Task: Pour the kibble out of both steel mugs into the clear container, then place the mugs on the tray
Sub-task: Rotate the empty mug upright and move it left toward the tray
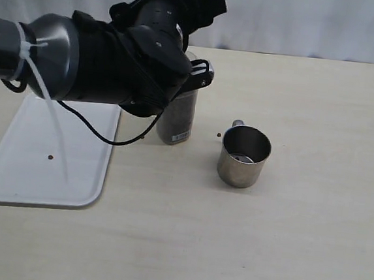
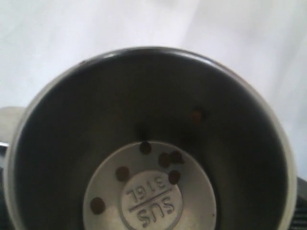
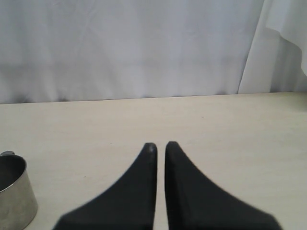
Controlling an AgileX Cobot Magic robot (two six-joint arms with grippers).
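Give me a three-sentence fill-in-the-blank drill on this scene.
1. One steel mug stands upright on the ____.
2. A lone kibble pellet lies on the white ____.
3. The right gripper is ____ and empty.
Missing: table; tray; shut.

The steel mug point(image 2: 57, 158) fills the view; a few kibble pellets point(image 2: 123, 173) sit around its base stamp point(image 2: 149, 203) (reading SUS 316L).
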